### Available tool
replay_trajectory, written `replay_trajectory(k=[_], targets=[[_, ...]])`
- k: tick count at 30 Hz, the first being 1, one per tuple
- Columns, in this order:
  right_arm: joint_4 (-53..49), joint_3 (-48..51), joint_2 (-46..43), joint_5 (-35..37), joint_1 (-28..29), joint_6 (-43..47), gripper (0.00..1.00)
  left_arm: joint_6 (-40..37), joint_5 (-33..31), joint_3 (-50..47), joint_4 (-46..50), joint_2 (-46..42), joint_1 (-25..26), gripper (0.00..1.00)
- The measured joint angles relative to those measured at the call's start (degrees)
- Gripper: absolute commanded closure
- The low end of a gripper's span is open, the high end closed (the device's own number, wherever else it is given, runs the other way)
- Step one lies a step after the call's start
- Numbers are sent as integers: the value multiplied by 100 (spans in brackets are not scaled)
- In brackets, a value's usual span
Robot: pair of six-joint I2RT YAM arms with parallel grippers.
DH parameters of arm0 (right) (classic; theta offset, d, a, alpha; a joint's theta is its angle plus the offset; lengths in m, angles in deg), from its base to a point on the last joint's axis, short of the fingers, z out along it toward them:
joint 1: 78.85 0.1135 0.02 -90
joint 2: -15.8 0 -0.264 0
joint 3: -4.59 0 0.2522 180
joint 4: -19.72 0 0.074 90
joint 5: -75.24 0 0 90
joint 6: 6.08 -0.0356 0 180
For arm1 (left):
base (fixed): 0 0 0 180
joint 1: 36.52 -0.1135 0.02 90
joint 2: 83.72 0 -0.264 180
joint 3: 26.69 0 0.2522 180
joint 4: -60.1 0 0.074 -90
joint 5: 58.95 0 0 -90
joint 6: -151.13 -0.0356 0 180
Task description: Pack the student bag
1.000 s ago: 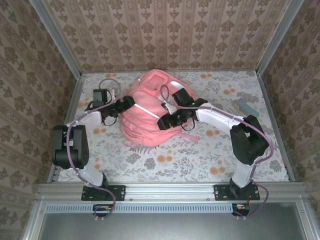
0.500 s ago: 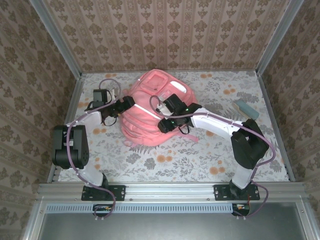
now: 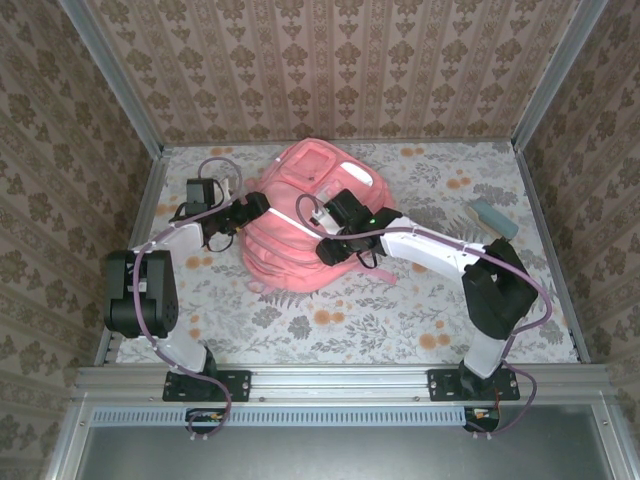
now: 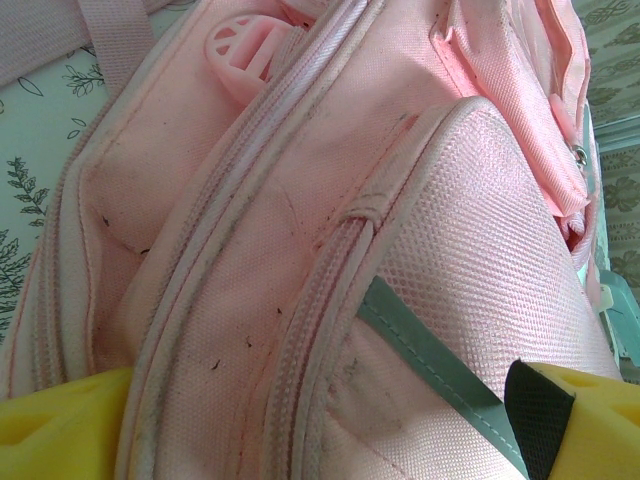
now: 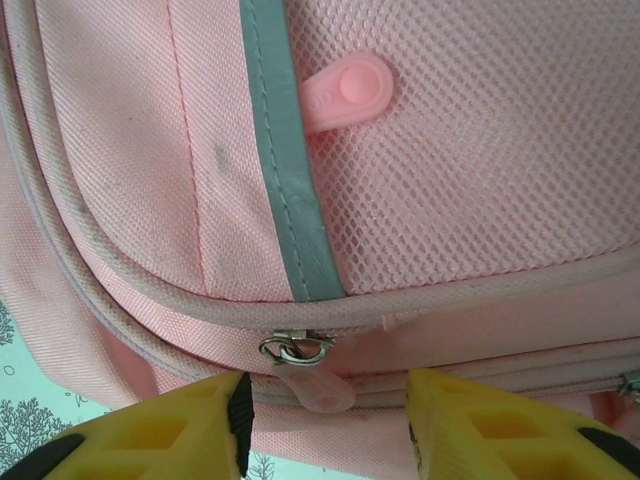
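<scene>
Now the right gripper [image 5: 323, 415], swung in from the right with jaws narrowed yet open, straddles a zip pull [image 5: 312, 390] on the student bag [image 3: 300, 195] lying mid-frame on the counter [image 3: 400, 310], likely readying unzipping, while the left gripper [image 3: 255, 207] gapes wide at its left edge.

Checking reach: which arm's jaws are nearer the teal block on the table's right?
Right. The right jaws are over the student bag, left of the teal block; the left jaws sit farther left, at the bag's left edge.
</scene>
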Motion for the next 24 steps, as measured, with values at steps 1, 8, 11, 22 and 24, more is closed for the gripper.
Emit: replay_trajectory(k=[1,8,11,22,24], targets=[[2,0,22,-2,4,7,52,0,0,0,0,0,0,6],[7,-87,247,-2,35,-4,59,0,0,0,2,0,0,7],[4,-146,295,-2,35,-90,68,0,0,0,7,0,0,7],[-72,-232,302,269,-28,-623,99,17,168,-39,-7,-13,35,8],[-129,-227,284,299,-153,-750,100,83,258,-149,-70,-85,98,8]])
